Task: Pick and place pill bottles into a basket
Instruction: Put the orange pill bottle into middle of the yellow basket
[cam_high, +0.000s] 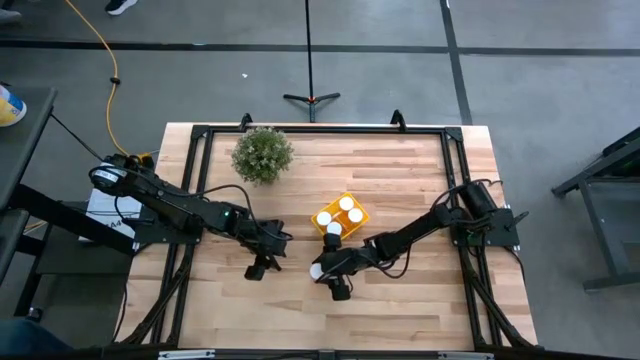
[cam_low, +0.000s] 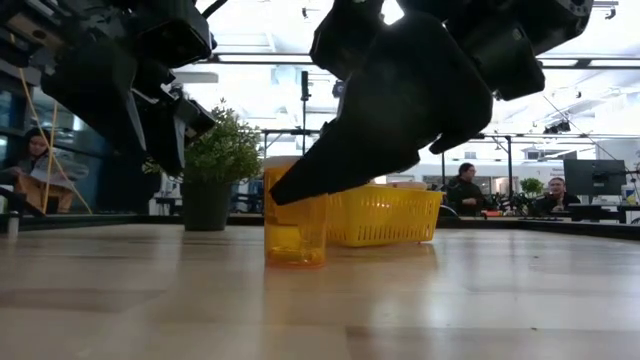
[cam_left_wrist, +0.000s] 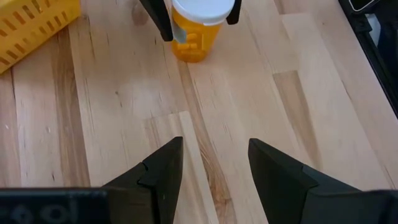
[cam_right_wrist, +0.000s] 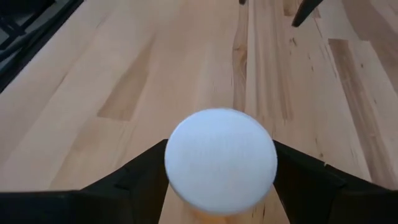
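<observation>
While the orange-tinted plastic pill bottle with a round white cap (cam_right_wrist: 221, 160) stands upright, the right gripper (cam_high: 322, 272) straddles it.
Its fingers flank the cap, grasping loosely at most; the yellow slatted plastic basket (cam_high: 322, 217) lies just beyond, and the left gripper (cam_high: 262, 266), empty and parted, waits farther off.

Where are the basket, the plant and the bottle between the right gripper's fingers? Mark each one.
basket (cam_low: 400, 215): low view, on its yellow slatted front wall.
plant (cam_high: 263, 154): high view, on the middle of its green leaves.
bottle (cam_right_wrist: 221, 160): right wrist view, on the middle of its white cap.
</observation>
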